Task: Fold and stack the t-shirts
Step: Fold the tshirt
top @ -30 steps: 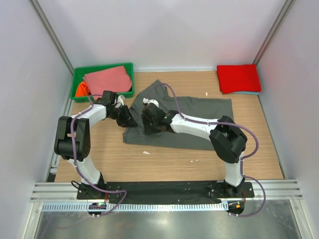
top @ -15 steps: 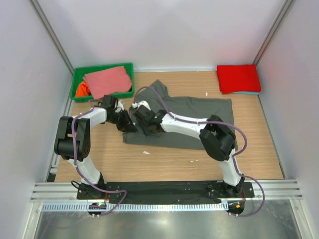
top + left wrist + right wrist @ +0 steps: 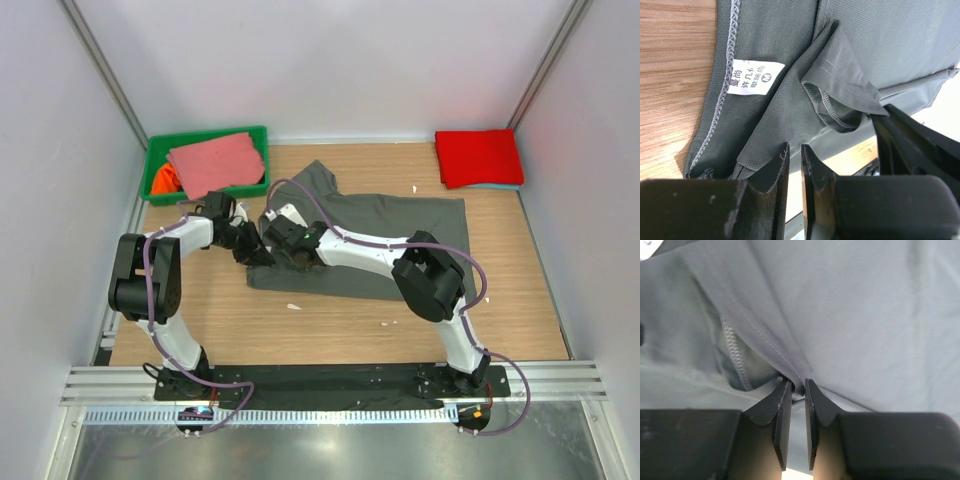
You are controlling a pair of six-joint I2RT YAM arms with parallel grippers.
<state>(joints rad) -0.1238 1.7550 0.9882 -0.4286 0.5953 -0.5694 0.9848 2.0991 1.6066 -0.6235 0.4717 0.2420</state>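
The dark grey t-shirt (image 3: 400,225) is lying on the worktop (image 3: 330,325). At its left end the right gripper (image 3: 795,390) is clenching a hemmed fold in its jaws. The left gripper (image 3: 794,159) is apparently pinching cloth too.

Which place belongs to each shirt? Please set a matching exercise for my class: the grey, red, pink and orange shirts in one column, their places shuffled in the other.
Shirts
1. grey shirt
2. red shirt
3. pink shirt
4. orange shirt

Places
A. folded, far right corner of the table
B. lying over the top of the green bin
C. spread out mid-table
D. in the bin, mostly hidden under another shirt

Pairs: 1-C, 2-A, 3-B, 4-D
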